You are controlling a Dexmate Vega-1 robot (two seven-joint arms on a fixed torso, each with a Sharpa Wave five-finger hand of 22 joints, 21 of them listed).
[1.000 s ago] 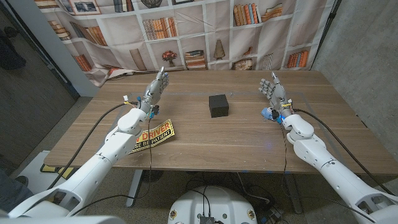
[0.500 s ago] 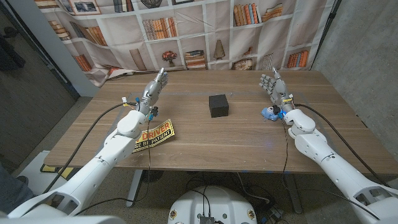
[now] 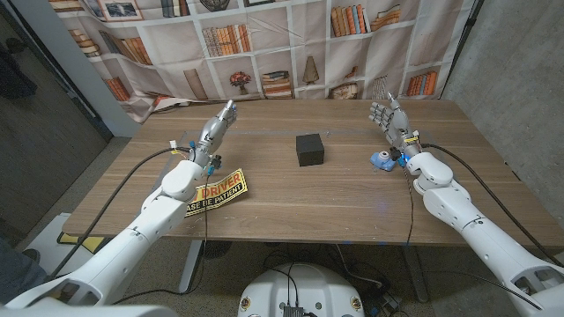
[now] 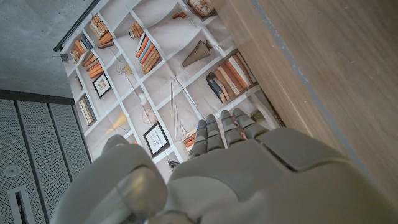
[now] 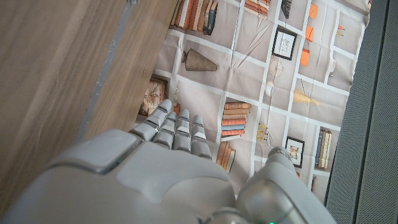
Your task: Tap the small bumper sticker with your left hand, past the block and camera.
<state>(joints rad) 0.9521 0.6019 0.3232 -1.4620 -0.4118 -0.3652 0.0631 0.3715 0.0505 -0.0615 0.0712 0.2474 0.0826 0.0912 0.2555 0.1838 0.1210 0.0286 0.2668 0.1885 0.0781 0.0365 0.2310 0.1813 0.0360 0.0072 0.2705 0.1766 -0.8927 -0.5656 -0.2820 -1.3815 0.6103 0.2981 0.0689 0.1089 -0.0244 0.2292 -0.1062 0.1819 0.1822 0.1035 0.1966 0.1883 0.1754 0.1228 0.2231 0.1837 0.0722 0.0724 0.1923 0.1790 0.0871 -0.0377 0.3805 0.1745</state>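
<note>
The yellow bumper sticker (image 3: 218, 191) with black lettering lies on the table's left side, its left end under my left forearm. A black block (image 3: 309, 148) sits mid-table. A small blue object (image 3: 384, 159) lies beside my right wrist. My left hand (image 3: 218, 125) is raised beyond the sticker, fingers straight and together, holding nothing. My right hand (image 3: 385, 117) stands upright past the blue object, fingers apart, empty. The left wrist view shows the back of my left hand (image 4: 249, 180) against the bookshelf-print backdrop; the right wrist view shows my right hand (image 5: 155, 174) likewise.
The wooden table (image 3: 291, 207) has bare wood between the block and each arm. A bookshelf-print backdrop (image 3: 282, 44) hangs behind the far edge. Cables run along both forearms.
My right forearm has shifted slightly to the right, leaving the blue object more exposed. My left arm has eased a little to the left. Block and sticker have not moved.
</note>
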